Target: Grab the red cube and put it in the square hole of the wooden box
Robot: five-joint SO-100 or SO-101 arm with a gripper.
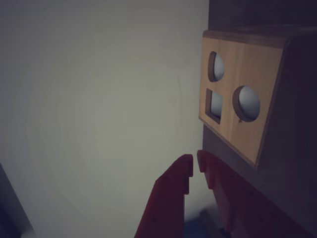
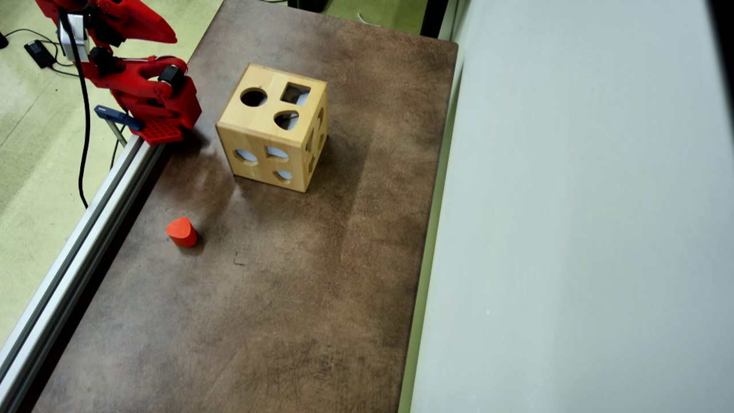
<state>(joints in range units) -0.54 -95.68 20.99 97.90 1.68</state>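
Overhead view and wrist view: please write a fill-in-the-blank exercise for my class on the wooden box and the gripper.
The top face of the wooden box has ___ cut-outs.
In the overhead view, the square hole lies to the ___ of the round hole.
In the wrist view, the gripper holds ___.
Missing words: three; right; nothing.

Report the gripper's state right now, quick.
Gripper: shut, or very nearly, with only a sliver between the fingertips in the wrist view, and holding nothing.

In the overhead view, the wooden box (image 2: 269,123) stands on the table (image 2: 298,298), the rounded block (image 2: 182,232) nearer, to its left.
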